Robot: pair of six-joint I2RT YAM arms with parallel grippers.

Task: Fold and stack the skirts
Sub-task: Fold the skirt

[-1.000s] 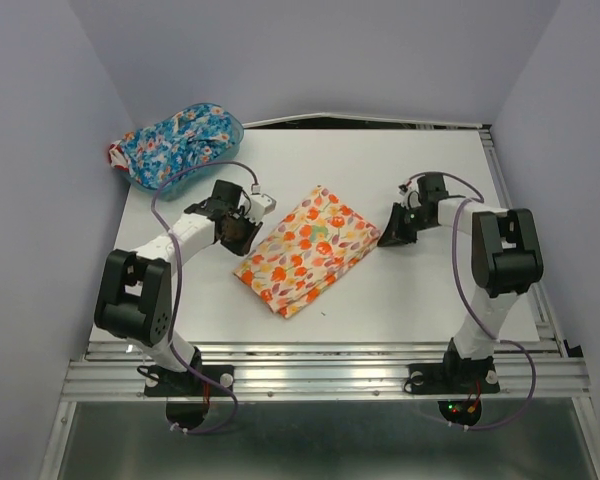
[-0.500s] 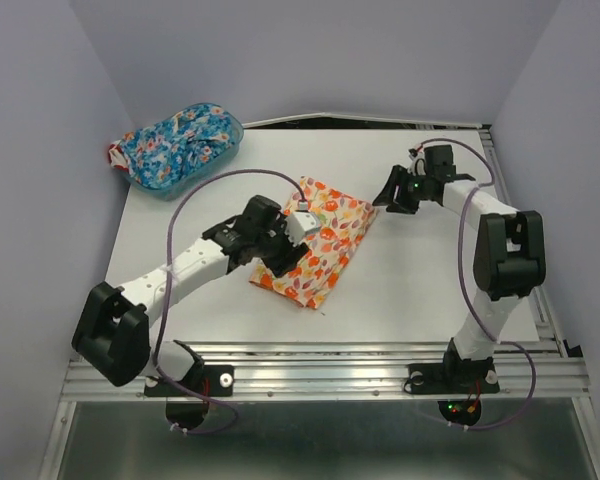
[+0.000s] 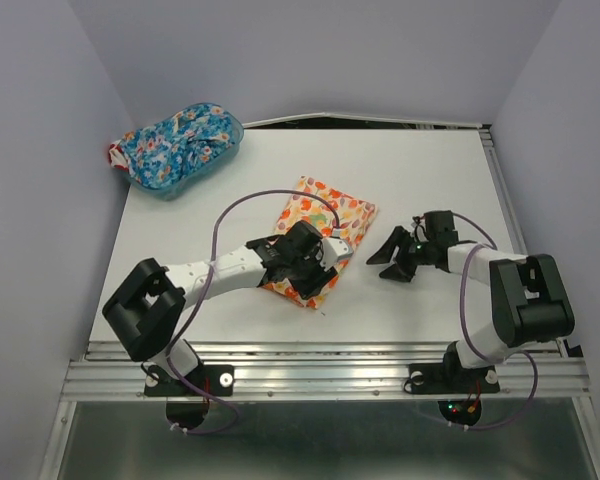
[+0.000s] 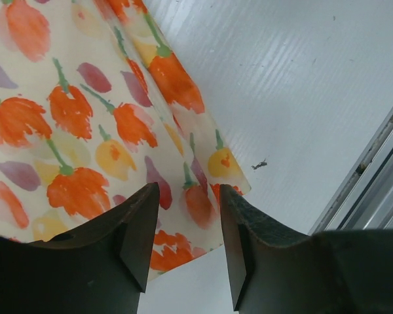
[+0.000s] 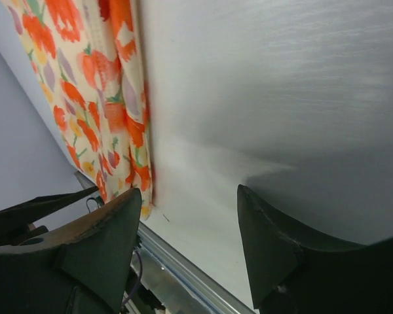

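Observation:
The cream-yellow skirt with orange-red flowers lies folded in the middle of the table. My left gripper hangs low over its near corner, jaws open. In the left wrist view the skirt lies flat under the open left gripper, not pinched. My right gripper stands open just right of the skirt, over bare table. In the right wrist view the skirt lies beyond the right gripper, apart from its fingers. The blue floral skirt sits bunched in the basket.
The translucent blue basket stands at the back left corner of the white table. A metal rail runs along the near edge. Grey walls close in on the left, back and right.
The left gripper swept right across the cream skirt to its near corner, leaving it narrower. The right gripper went to the back, then came near, beside the skirt. Both jaws opened.

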